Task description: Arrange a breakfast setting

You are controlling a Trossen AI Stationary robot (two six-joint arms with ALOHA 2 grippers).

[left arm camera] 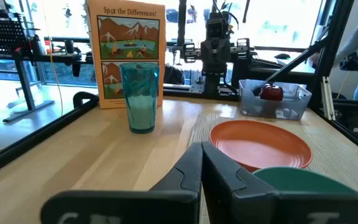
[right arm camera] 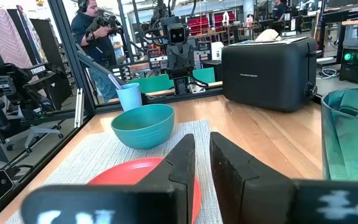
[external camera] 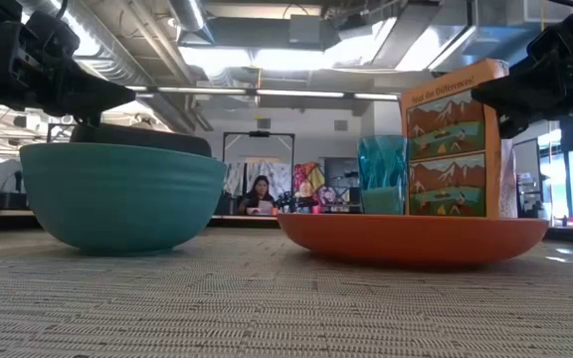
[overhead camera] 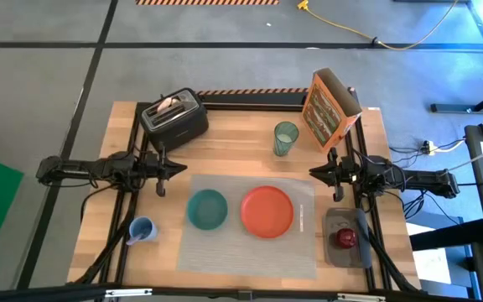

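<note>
high view: bowl (overhead camera: 207, 209) beside plate (overhead camera: 267, 210)

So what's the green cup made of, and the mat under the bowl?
The green glass looks like see-through plastic or glass, smooth and glossy; the cereal box shows through it. Which one, I can't tell. The grey placemat looks like woven vinyl or fabric, matte, with a ribbed weave.

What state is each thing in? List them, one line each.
grey placemat: flat on the table, bowl and plate on it.
teal bowl: upright, empty.
orange-red plate: empty, beside the bowl.
green glass: upright, off the mat.
toast slice: in the toaster's slot.
red apple: in the clear bin.
cereal box: standing.
blue cup: upright, utensil inside.
left gripper: shut, empty.
right gripper: slightly open, empty.
</note>
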